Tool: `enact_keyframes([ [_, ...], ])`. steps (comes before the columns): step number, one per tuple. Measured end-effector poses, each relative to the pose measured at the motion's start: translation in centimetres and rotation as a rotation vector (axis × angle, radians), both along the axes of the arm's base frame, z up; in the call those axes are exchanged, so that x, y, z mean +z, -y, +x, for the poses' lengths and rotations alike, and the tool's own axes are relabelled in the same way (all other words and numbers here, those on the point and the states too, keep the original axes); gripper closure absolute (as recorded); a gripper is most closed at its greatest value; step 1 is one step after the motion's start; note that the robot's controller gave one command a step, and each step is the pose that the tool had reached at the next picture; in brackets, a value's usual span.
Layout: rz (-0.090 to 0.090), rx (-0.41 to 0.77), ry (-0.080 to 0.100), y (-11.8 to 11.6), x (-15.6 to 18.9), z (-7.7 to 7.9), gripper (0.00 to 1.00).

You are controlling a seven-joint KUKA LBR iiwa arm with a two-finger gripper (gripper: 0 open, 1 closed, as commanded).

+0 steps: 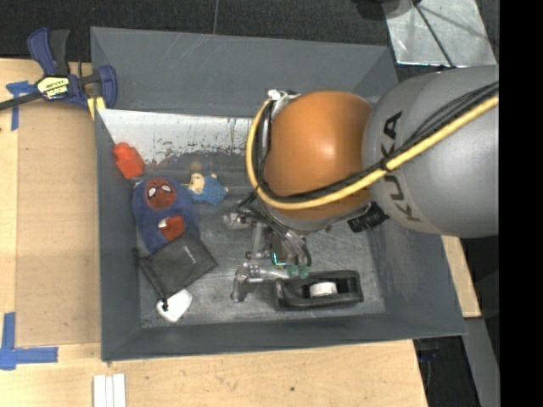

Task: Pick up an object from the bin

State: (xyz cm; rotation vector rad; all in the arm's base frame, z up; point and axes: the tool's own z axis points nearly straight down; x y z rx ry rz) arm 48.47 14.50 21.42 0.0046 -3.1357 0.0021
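Closest to the lens is the arm's orange wrist cover [318, 147], a glossy dome with a yellow cable [339, 195] looped round its lower edge. Beside it, the silver KUKA arm [433, 159] comes in from the right. Beneath the dome the gripper [240, 248] hangs low inside the grey metal bin [246, 66], just left of the black tape dispenser [318, 289].

Its metal fingers [246, 272] stand apart. One sits farther up from the dispenser and the other is right at the dispenser's left end; whether that one touches it cannot be told. Bare bin floor shows between them, and they have hold of nothing.

That dispenser is the thing nearest the gripper. It lies flat along the bin's near wall, with a white roll of tape at its middle.

Left of the dispenser, beyond the gripper, a flat black pouch [178, 261] lies tilted on the floor. A small white object [174, 305] touches the pouch's lower corner. Up and left of the dispenser sits a blue and red Spider-Man plush [161, 210], its lower edge against the pouch. A little figure with a yellow head and blue body [204, 189] lies just beside the plush. Farthest from the dispenser, a red block [127, 159] rests near the bin's far left corner.
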Motion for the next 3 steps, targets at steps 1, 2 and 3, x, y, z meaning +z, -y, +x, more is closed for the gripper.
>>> enact_keyframes([
  [1, 0.003, 0.2, 0.011, -0.1, -14.1, 3.9, 0.0],
  [2, 0.006, 0.768, 0.01, -5.7, -13.6, 1.3, 0.0],
  [3, 0.006, 0.765, 0.012, -5.7, -13.4, 1.5, 1.0],
])
